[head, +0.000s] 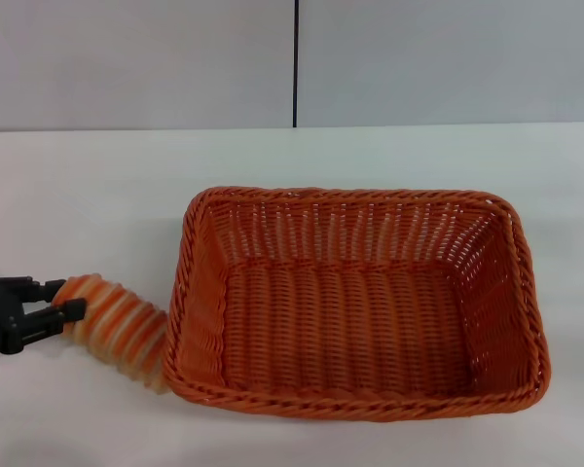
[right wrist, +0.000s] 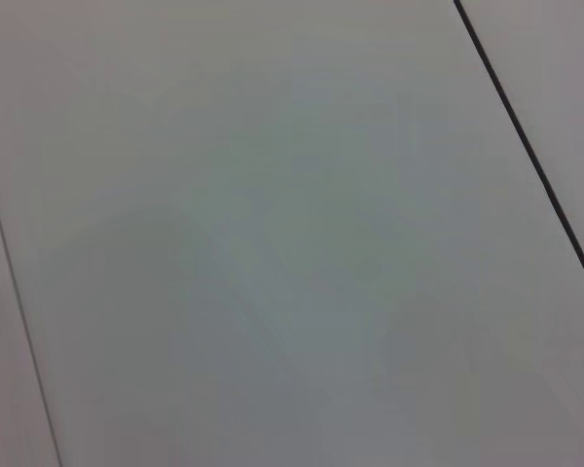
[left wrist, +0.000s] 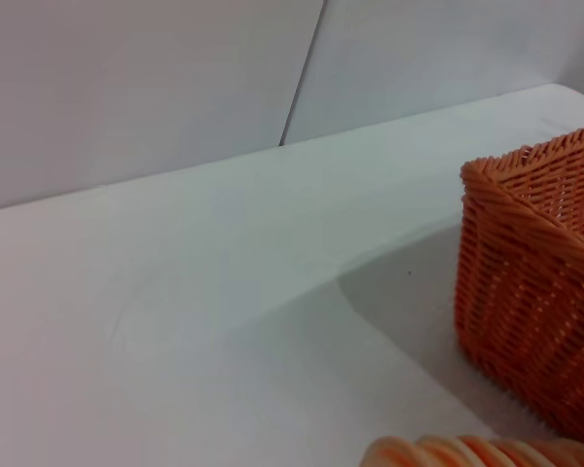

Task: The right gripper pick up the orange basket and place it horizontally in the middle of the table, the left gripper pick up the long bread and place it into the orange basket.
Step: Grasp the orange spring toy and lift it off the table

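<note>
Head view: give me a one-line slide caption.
Left gripper grips one end of the long bread beside the empty orange basket on the white table.

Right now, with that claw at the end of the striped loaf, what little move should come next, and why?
Probably a lift. The left gripper has its fingers around the outer end of the long bread, which lies on the table with its other end against the orange basket wall. Raising it above the braided rim would let it swing inside.
</note>
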